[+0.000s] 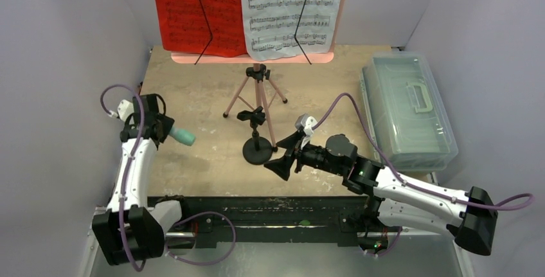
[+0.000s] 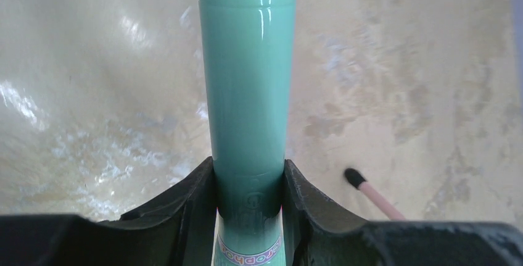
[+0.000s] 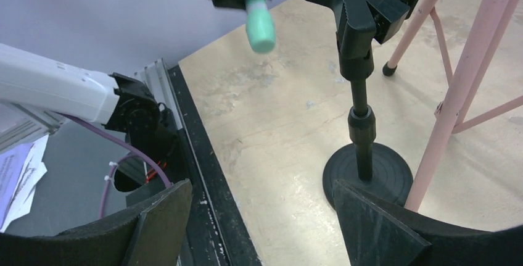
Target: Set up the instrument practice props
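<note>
My left gripper (image 1: pixel 166 130) is shut on the teal recorder tube (image 1: pixel 182 137), held above the left side of the table; in the left wrist view the tube (image 2: pixel 247 81) runs up between my fingers (image 2: pixel 185 210). The pink tripod music stand (image 1: pixel 257 97) stands at the back centre with a red page (image 1: pixel 199 10) and a white sheet-music page (image 1: pixel 292 7) on its desk. The small black round-base stand (image 1: pixel 257 151) with a clip on top stands in front of it. My right gripper (image 1: pixel 286 158) is open and empty just right of the base (image 3: pixel 370 170).
A clear plastic lidded box (image 1: pixel 408 110) sits at the right edge of the table. A pink tripod leg with a black foot (image 2: pixel 370 192) lies close to the tube's right. The black front rail (image 1: pixel 257 209) runs along the near edge.
</note>
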You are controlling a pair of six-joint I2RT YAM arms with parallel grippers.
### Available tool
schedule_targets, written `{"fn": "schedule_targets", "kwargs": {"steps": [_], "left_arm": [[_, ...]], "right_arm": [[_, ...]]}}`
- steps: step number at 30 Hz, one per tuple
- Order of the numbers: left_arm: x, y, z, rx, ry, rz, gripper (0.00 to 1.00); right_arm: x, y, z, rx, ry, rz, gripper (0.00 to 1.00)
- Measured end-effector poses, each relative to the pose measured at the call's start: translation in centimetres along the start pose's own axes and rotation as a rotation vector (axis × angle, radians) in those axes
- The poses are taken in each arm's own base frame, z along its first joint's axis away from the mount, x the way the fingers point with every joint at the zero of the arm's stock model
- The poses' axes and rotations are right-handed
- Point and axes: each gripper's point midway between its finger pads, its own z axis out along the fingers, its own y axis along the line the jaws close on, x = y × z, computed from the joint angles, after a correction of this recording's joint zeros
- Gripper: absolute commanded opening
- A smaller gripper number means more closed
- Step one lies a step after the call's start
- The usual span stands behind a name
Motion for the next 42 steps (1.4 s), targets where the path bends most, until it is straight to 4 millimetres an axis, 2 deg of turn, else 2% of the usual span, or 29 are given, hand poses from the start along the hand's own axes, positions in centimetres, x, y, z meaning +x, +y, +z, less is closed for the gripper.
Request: {"fn": "schedule_targets", "kwargs": {"steps": [2,4,6,9,12,15,17,19,21,24,26,28,31,34,36,38,42], "left_arm": [[-1.5,-1.3,-1.3,0.04,-0.043,0.021,0.0],[-4.1,-3.3,-3.6,0.079,-0.12,0.056,0.0],[-6.5,-4.2,-5.9,0.082,-0.197,0.073,0.0],[-11.1,-4.9,-10.5,0.054,-0.359,0.049,0.0],[-15.1,-5.8,-16.1,0.072,-0.512,0.004,0.0],[-17.5,-6.8,-21.2,0.149,-0.598,0.009,0.0],[-18.1,-8.4,-24.5,0.267,-0.617,0.066,0.0],[-17.0,-10.9,-27.6,0.461,-0.603,0.17,0.0],[-14.7,-13.6,-30.3,0.683,-0.566,0.308,0.0],[-9.1,-17.2,-36.2,1.134,-0.5,0.579,0.0],[-4.9,-18.3,-39.6,1.403,-0.437,0.741,0.0],[-0.6,-18.5,-42.2,1.659,-0.331,0.873,0.0],[3.8,-18.0,-44.2,1.957,-0.168,0.921,0.0],[6.3,-17.0,-44.4,2.113,-0.013,0.869,0.0],[7.7,-16.5,-43.7,2.162,0.096,0.838,0.0],[8.4,-16.1,-43.4,2.184,0.184,0.816,0.0],[8.3,-15.5,-44.1,2.223,0.217,0.769,0.0]], "right_arm": [[0.4,-0.1,0.2,0.005,0.021,-0.001,0.88],[0.3,-0.1,0.4,0.009,0.031,-0.004,0.88],[-0.3,0.0,0.4,0.008,0.026,-0.008,0.88],[-1.5,0.3,0.4,0.001,0.001,-0.012,0.88],[-2.6,0.7,0.2,-0.006,-0.025,-0.017,0.88],[-3.2,0.8,-0.1,-0.007,-0.043,-0.019,0.88],[-3.6,0.8,-0.3,-0.001,-0.059,-0.02,0.88],[-4.3,0.8,-0.8,0.008,-0.083,-0.02,0.88],[-5.3,0.9,-1.4,0.012,-0.118,-0.021,0.88],[-7.2,1.4,-3.2,0.009,-0.2,-0.022,0.89],[-8.5,1.7,-4.6,0.006,-0.259,-0.02,0.9],[-9.7,2.1,-5.8,0.0,-0.307,-0.02,0.91],[-10.8,2.7,-6.6,-0.022,-0.35,-0.022,0.91],[-11.1,3.3,-5.8,-0.051,-0.334,-0.027,0.91],[-11.6,3.9,-4.9,-0.079,-0.317,-0.027,0.92],[-12.6,4.5,-3.8,-0.104,-0.309,-0.019,0.92],[-13.8,5.3,-1.3,-0.135,-0.278,0.005,0.92]]}}
